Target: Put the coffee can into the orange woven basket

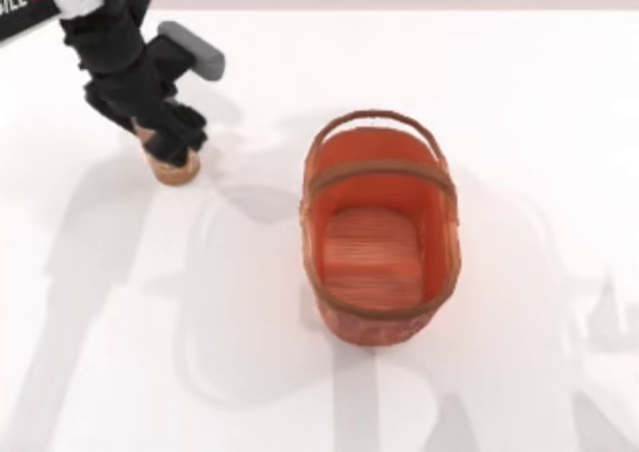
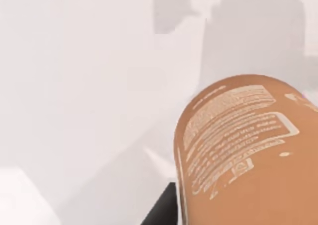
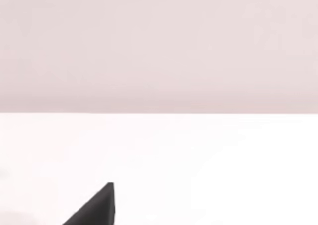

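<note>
The coffee can (image 1: 178, 169) is a small tan cylinder at the table's back left, mostly covered from above by my left gripper (image 1: 172, 145). In the left wrist view the coffee can (image 2: 243, 155) fills the lower right of the frame with white print on its side, and one dark finger (image 2: 164, 210) presses against it; the gripper is shut on the can. The orange woven basket (image 1: 380, 170) stands apart at the centre right, upright, its slatted bottom bare. My right arm is out of the top view; only one dark fingertip (image 3: 102, 205) shows in the right wrist view.
The left arm's black links and a grey camera block (image 1: 195, 48) reach in from the back left corner. Bare white table (image 1: 250, 272) lies between the can and the basket. The right wrist view faces a pale wall beyond the table.
</note>
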Motion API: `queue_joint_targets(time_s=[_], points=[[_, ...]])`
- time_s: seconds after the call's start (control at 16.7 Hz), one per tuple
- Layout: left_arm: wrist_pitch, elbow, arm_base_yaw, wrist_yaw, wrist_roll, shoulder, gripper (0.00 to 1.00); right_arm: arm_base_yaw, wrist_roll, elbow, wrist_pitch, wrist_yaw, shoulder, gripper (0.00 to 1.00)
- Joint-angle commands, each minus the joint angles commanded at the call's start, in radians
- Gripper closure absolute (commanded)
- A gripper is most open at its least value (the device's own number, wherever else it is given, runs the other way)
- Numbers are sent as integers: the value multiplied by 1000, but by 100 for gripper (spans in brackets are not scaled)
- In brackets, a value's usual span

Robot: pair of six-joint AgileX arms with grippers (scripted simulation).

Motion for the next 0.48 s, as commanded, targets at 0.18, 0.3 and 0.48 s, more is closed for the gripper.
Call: queue_joint_targets(time_s=[0.18, 0.3, 0.48], points=[[204, -70, -17, 143, -64, -32, 100, 0, 0, 0, 0, 0, 0, 0], [380, -131, -30, 259, -117, -58, 100, 0, 0, 0, 0, 0, 0, 0], [684, -241, -52, 453, -209, -104, 100, 0, 0, 0, 0, 0, 0, 0]])
